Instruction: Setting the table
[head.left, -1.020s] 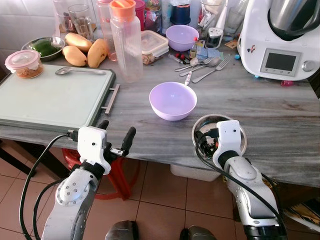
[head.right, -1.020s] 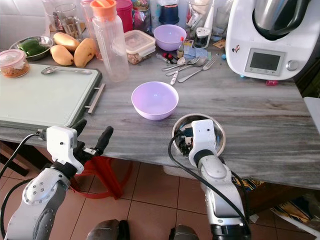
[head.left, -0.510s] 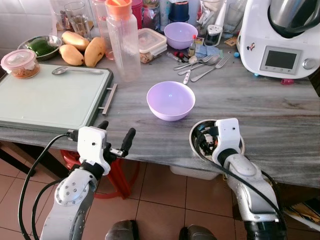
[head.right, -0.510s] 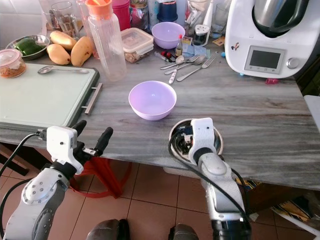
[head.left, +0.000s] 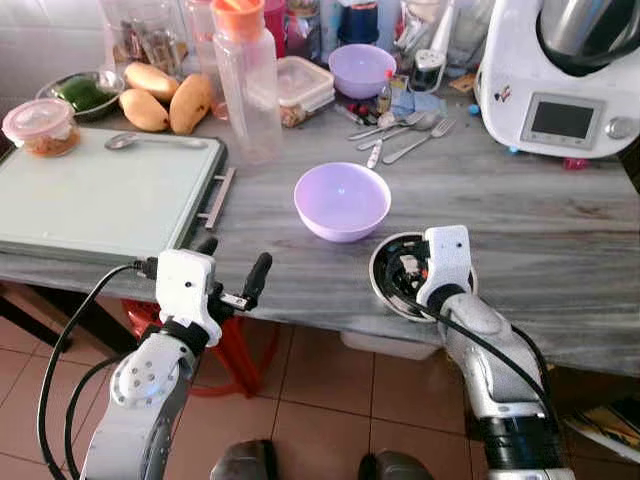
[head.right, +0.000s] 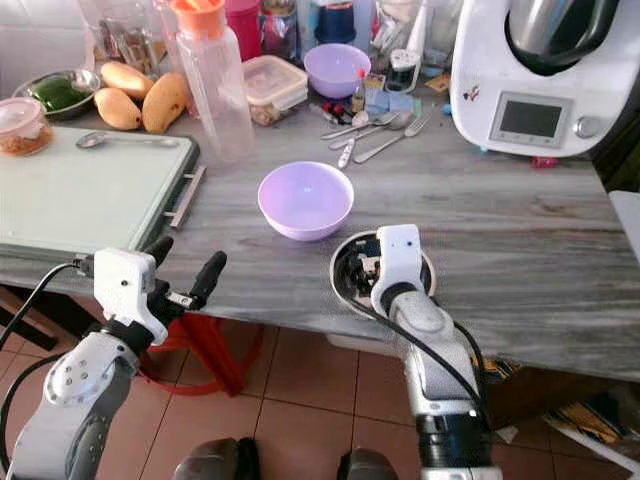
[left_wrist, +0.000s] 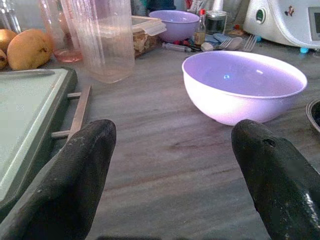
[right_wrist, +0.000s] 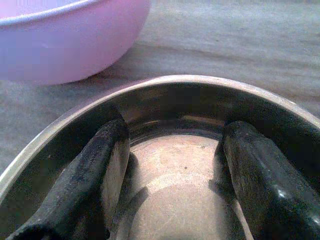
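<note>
Nearest the robot, the left gripper hangs just off the front edge of the table, its two black fingers spread wide apart and holding nothing. The right gripper reaches down into a metal bowl that sits at the front edge of the table, in front of the robot's right arm. Both its fingers are inside the bowl, set apart and pressed toward the inner wall, with nothing between them. Just beyond the metal bowl, close by but not touching, stands a purple bowl, upright and empty. To the left lies a pale green tray with a metal handle facing the purple bowl; a spoon rests along its far rim and a lidded food tub sits at its far left corner. Behind the tray stand a clear bottle with an orange cap, some mangoes and a dish of green vegetables. Farther back are loose forks and spoons, a second purple bowl and a plastic box. A white kitchen machine fills the far right corner
</note>
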